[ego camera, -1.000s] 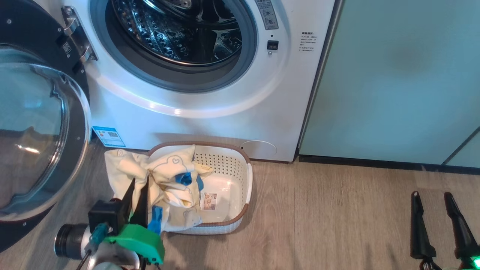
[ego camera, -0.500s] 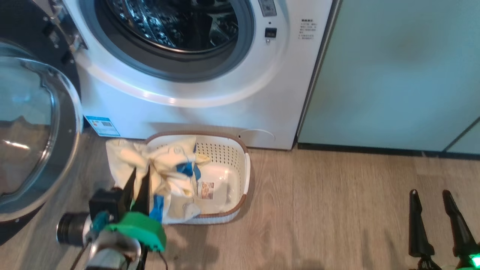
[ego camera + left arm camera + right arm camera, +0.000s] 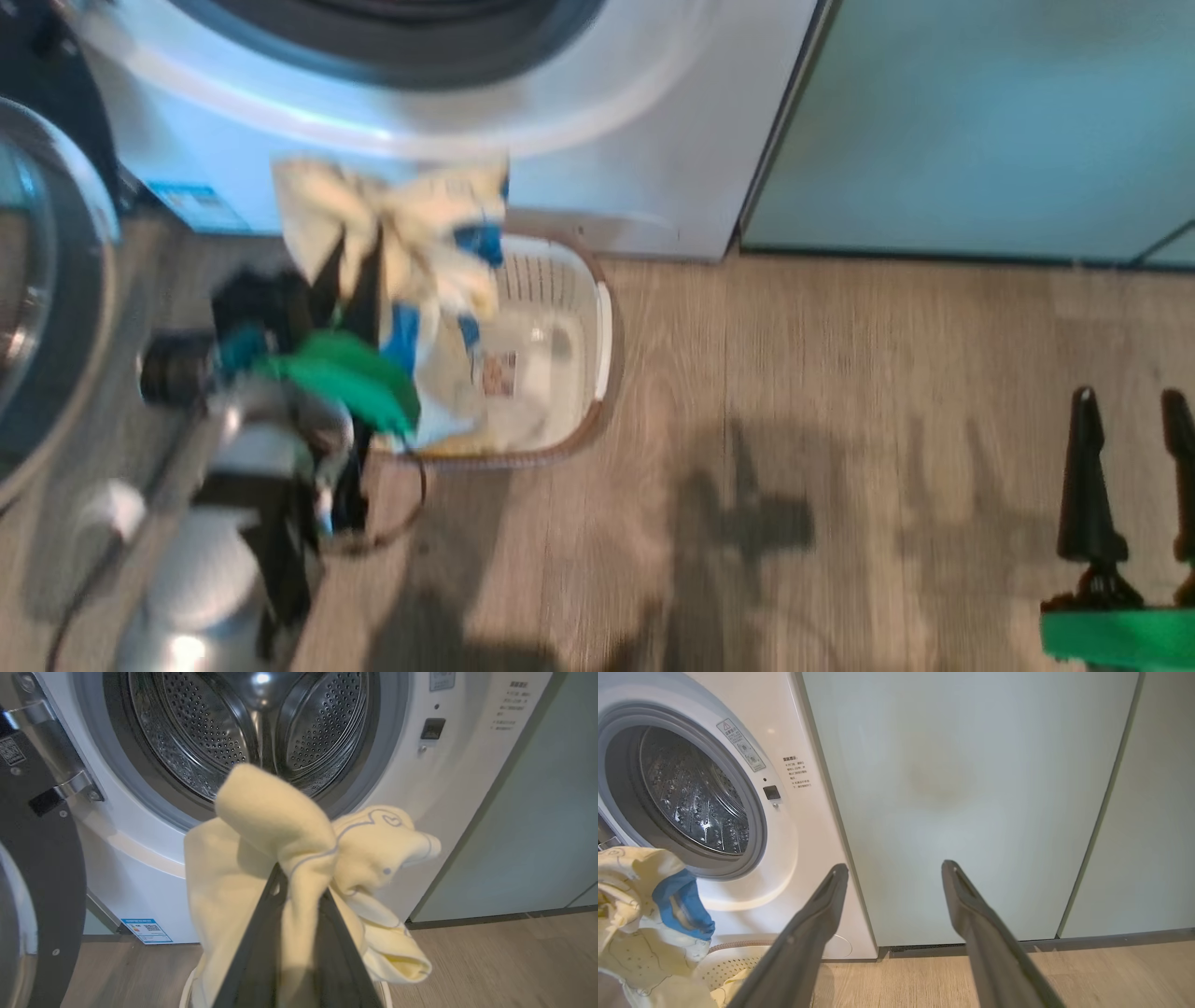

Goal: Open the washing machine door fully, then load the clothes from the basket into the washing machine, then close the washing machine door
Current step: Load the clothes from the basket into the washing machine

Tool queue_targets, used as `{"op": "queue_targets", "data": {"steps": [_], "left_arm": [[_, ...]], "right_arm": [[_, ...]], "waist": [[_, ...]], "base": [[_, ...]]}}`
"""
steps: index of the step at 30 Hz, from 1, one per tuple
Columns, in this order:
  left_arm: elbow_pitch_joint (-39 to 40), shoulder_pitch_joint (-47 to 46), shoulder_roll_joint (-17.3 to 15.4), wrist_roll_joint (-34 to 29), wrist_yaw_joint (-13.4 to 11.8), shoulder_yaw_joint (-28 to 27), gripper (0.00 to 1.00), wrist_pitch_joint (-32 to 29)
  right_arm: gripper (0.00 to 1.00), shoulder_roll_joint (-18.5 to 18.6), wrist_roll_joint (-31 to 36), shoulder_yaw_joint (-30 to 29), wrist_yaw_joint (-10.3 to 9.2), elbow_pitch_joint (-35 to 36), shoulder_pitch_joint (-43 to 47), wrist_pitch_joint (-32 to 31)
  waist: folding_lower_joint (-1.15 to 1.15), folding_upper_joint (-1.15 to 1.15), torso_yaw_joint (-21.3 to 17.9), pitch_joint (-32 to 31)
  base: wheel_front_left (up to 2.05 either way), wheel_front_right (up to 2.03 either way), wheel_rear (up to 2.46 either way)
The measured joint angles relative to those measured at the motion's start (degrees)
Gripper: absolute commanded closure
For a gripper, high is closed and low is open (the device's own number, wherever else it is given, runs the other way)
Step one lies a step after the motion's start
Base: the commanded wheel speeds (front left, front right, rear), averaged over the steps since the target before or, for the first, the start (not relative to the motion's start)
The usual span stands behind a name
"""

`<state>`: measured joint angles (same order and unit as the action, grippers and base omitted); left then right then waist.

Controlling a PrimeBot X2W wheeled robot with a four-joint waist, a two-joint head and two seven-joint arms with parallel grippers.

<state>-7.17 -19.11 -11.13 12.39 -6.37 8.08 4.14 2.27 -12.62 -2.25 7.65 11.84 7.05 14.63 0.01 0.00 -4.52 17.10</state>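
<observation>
Left gripper [image 3: 301, 886] clamped on the clothes [image 3: 275, 812], held above the basket [image 3: 583, 308]. Bundle's long axis vertical, top bunch pointing at the open washing machine [image 3: 140, 849]. Right gripper [image 3: 894, 865] spread wide, empty, well apart to the right.

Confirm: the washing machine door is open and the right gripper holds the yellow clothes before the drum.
Wrong arm: the left gripper is shut on the clothes, as the left wrist view shows. The right gripper stands open and empty. The rest holds.

The clothes [image 3: 261, 826] are soft cloth; the drum [image 3: 196, 728] is shiny perforated steel.
</observation>
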Motion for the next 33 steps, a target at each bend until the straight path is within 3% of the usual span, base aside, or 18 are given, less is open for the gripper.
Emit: {"op": "queue_targets", "data": {"steps": [7,14,24,33], "left_arm": [[-5.65,-13.74,-1.69,3.02,3.42,-0.24,1.0,-7.93],[-11.69,-30.65,-6.77,6.15,7.27,-1.32,1.0,-20.11],[-18.03,-47.88,-12.66,7.44,10.11,-2.12,1.0,-33.75],[-22.19,-56.28,-17.07,6.34,11.12,-1.46,1.0,-35.88]], "right_arm": [[0.0,-0.05,-2.15,-0.18,0.0,0.82,-4.38,0.0],[0.0,-0.05,-5.41,-0.43,0.0,1.71,-9.23,0.0],[0.0,-0.05,-9.48,1.11,0.0,1.67,-13.06,0.0],[0.0,-0.07,-11.59,3.27,0.0,1.55,-15.52,0.0]], "waist": [[0.01,0.0,-0.99,7.42],[0.0,0.0,-3.64,14.7],[0.0,0.0,-8.26,20.92],[-0.01,0.0,-11.9,24.97]], "base": [[0.0,0.0,0.0],[0.0,0.0,0.0],[0.0,0.0,0.0],[0.0,0.0,0.0]]}}
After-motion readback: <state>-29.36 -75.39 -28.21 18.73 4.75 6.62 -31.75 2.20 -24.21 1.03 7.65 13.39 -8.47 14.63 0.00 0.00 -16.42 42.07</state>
